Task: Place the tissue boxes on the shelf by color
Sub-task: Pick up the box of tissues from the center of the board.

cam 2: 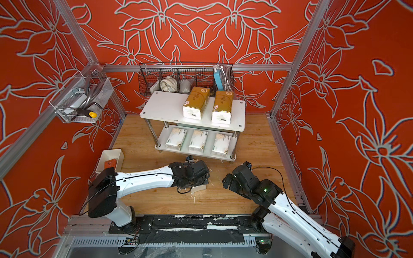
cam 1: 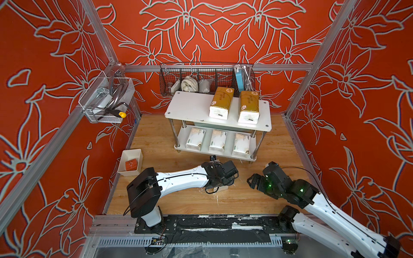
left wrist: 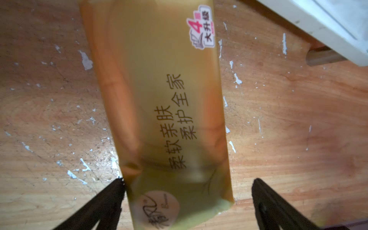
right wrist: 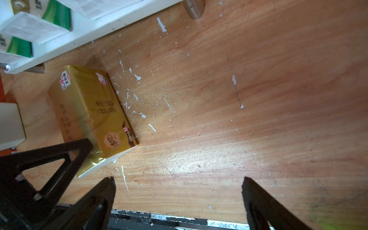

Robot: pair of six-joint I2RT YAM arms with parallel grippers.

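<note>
The white two-tier shelf stands at the back of the wooden floor. Two gold tissue boxes lie on its top tier. Three white ones with green print lie on the lower tier. Another gold box lies on the floor in front of the shelf. My left gripper hangs open over its near end, a finger on either side, one finger close against its edge and the other well apart. My right gripper is open over bare wood to the right of that box.
A black wire basket with a light-blue box hangs on the back wall behind the shelf. A clear bin hangs on the left wall. A white tray holding an orange block sits at the floor's left edge.
</note>
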